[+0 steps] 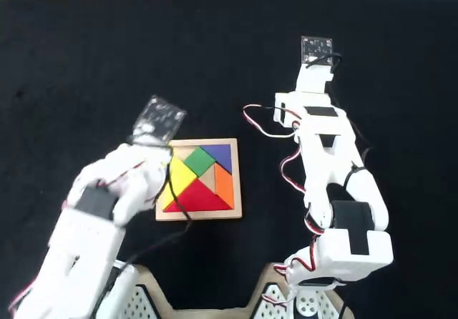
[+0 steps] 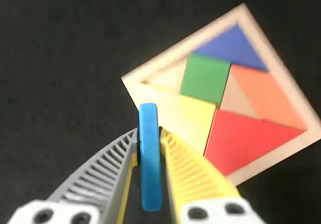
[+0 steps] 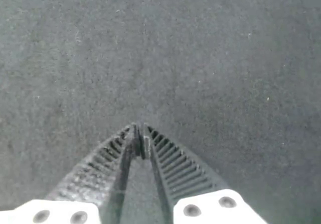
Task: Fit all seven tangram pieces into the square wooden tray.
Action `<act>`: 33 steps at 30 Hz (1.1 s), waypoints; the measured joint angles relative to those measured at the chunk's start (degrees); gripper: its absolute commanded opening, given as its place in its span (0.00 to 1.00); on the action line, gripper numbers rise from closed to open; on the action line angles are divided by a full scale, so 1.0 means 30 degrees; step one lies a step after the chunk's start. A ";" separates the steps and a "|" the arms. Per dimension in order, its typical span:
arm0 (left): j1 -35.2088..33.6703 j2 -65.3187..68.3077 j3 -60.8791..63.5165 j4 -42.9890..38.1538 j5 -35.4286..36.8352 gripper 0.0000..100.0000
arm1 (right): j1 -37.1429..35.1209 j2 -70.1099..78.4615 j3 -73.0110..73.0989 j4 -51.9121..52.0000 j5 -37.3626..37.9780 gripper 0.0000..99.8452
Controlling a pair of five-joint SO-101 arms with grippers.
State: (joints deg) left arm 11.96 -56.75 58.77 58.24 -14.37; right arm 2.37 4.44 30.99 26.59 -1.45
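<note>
Left tool [image 2: 149, 133] clamps the blue piece [image 2: 150, 169] on edge, long axis toward the tray [image 2: 131, 83]; right tool [image 3: 139, 139] closed.

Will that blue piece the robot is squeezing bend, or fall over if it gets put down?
The blue piece probably won't bend: it looks straight and stiff, pinched on edge in the left tool. It looks thin and smooth, so it might slip. Set down on edge, it would likely tip flat. It seems light, like the pieces in the tray.
</note>
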 measured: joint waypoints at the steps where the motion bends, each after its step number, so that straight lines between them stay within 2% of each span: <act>1: 0.0000 -0.1289 0.0117 0.0440 0.0059 0.03 | 0.0000 0.0000 0.0000 0.0000 0.0000 0.01; 5: -0.0615 -0.3604 0.0645 0.0908 0.0381 0.03 | 0.0000 0.0000 0.0000 0.0000 0.0000 0.01; 10: -0.1319 -0.2608 0.1465 -0.1875 0.2696 0.03 | 0.0000 0.0000 0.0000 0.0000 0.0000 0.01; 15: -0.1026 0.1026 0.2051 -0.5861 0.3429 0.03 | 0.0000 0.0088 0.0000 0.0000 0.0000 0.01; 19: -0.0205 0.4923 0.1582 -0.7473 0.3429 0.03 | 0.0000 0.0117 0.0000 0.0000 0.0000 0.01; 28: 0.1260 1.3128 -0.3223 -0.7443 0.3429 0.03 | 0.0000 0.0117 0.0000 -0.0117 0.0000 0.01; 33: 0.2198 1.4886 -0.4161 -0.7385 0.3429 0.03 | 0.0000 0.0117 0.0000 -0.0293 0.0000 0.01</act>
State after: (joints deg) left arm 18.55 -12.09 46.29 36.09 -4.09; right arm 2.37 4.79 30.99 25.71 -1.45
